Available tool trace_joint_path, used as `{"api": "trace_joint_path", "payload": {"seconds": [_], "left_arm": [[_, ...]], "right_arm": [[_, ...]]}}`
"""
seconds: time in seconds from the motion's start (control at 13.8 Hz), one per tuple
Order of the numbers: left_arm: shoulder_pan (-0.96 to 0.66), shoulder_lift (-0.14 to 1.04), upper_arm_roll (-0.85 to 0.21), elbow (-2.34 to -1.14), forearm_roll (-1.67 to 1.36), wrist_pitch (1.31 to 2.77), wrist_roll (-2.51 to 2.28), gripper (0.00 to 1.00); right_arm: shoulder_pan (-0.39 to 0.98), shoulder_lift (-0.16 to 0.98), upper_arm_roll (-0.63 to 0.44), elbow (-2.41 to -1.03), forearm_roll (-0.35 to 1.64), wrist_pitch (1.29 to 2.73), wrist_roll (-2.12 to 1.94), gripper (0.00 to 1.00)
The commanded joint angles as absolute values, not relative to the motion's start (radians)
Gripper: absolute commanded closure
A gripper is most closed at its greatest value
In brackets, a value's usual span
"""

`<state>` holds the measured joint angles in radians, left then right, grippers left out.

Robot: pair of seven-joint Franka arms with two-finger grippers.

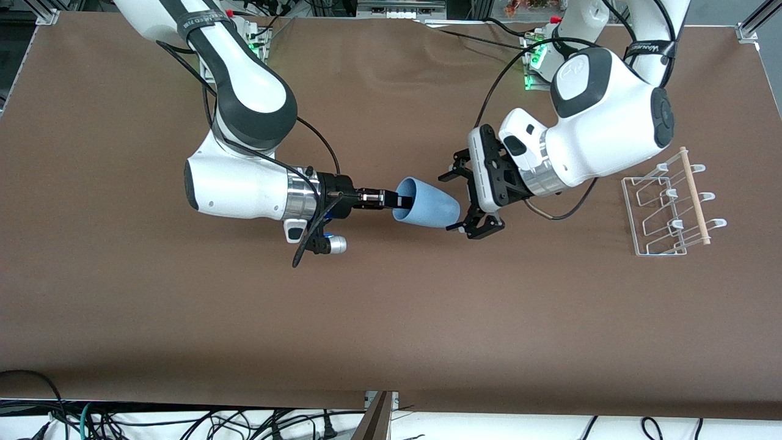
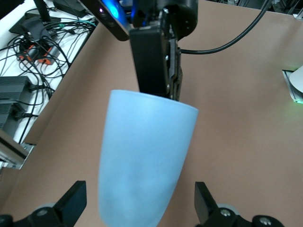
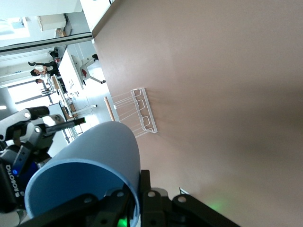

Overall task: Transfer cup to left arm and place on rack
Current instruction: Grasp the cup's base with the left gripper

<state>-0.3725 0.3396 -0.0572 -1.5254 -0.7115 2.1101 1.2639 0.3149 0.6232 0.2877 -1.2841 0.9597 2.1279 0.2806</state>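
My right gripper (image 1: 397, 200) pinches the cup (image 1: 427, 203) by its rim so the base sits btw my left gripper (image 1: 469, 200), jaws wide apart.

I see the cup (image 1: 426, 203) held between both grippers over mid-table.
My right gripper (image 1: 394, 200) pinches its rim; my left gripper (image 1: 467, 201) straddles its base; the rack (image 1: 669, 205) sits past my left gripper, at that arm's table end.

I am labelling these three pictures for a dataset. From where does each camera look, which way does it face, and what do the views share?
Front view: high across the table, facing both arm bases; shows the right gripper pinching the cup's rim and the open left gripper at its base.
Left wrist view: on the left arm's wrist, looking along the cup between its own fingertips.
Right wrist view: on the right arm's wrist, looking past the cup toward the rack.
Shared: all three show the cup; front and right wrist views show the rack.
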Motion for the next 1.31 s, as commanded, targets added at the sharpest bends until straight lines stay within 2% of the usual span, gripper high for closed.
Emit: {"api": "trace_joint_path", "payload": {"seconds": [0.0,0.07,0.22,0.29,0.44,0.51,0.58,0.73,0.8,0.87,1.24], "left_arm": [[-0.388,0.353,-0.048,-1.522,-0.744,2.144,1.299,0.0],[-0.394,0.354,-0.048,-1.522,-0.744,2.148,1.301,0.0],[-0.403,0.365,-0.048,-1.52,-0.745,2.158,1.328,0.14],[-0.405,0.368,-0.048,-1.52,-0.749,2.164,1.333,0.29],[-0.407,0.379,-0.048,-1.517,-0.749,2.178,1.333,0.67],[-0.407,0.379,-0.048,-1.517,-0.75,2.178,1.333,0.82],[-0.407,0.379,-0.048,-1.516,-0.75,2.178,1.333,0.87],[-0.403,0.377,-0.048,-1.517,-0.75,2.178,1.333,0.88],[-0.403,0.376,-0.048,-1.517,-0.75,2.177,1.333,0.88],[-0.403,0.376,-0.048,-1.516,-0.749,2.177,1.332,0.88],[-0.4,0.371,-0.048,-1.517,-0.749,2.166,1.322,0.88]], "right_arm": [[0.313,0.643,0.301,-1.25,0.977,2.128,0.288,1.0],[0.313,0.643,0.301,-1.25,0.977,2.128,0.288,1.0],[0.311,0.643,0.301,-1.25,0.976,2.126,0.288,1.0],[0.311,0.643,0.301,-1.25,0.977,2.123,0.288,1.0],[0.311,0.643,0.301,-1.25,0.977,2.123,0.288,1.0],[0.31,0.641,0.301,-1.25,0.977,2.123,0.288,1.0],[0.31,0.641,0.299,-1.25,0.977,2.122,0.287,1.0],[0.307,0.641,0.301,-1.25,0.977,2.118,0.285,1.0],[0.304,0.64,0.299,-1.25,0.977,2.117,0.285,0.92],[0.302,0.638,0.299,-1.25,0.976,2.115,0.278,0.01],[0.258,0.635,0.298,-1.249,0.976,2.051,0.278,0.0]]}}
